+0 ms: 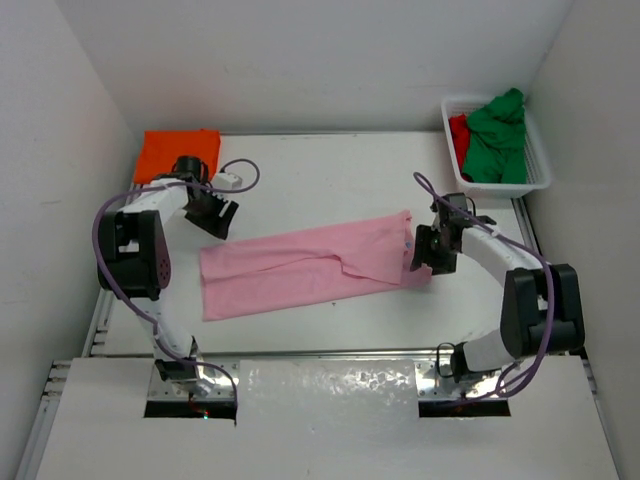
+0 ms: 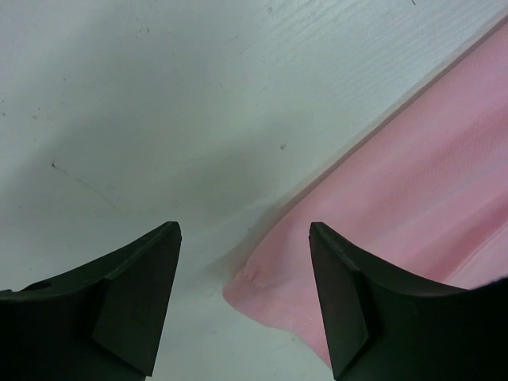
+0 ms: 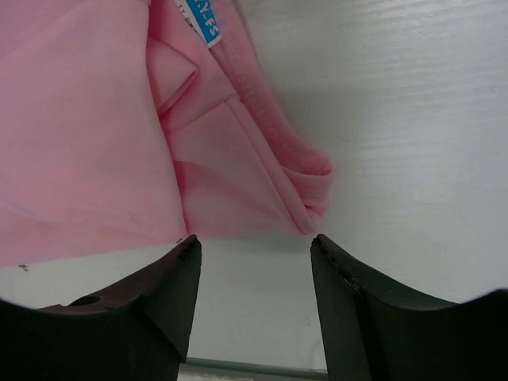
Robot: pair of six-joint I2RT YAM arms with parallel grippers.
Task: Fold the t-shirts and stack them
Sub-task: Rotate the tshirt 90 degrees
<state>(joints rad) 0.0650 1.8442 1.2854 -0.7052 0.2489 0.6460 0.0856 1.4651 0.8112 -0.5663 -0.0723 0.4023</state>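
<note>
The light pink t-shirt lies folded lengthwise across the middle of the table. My left gripper is open and empty just above the shirt's far left corner. My right gripper is open and empty at the shirt's right end, where a bunched fold and a blue label show. The orange t-shirt lies folded at the back left. The green t-shirt and the red t-shirt sit crumpled in the white mesh basket.
White walls close in the table on the left, back and right. The basket stands at the back right corner. A metal rail runs along the table's near edge.
</note>
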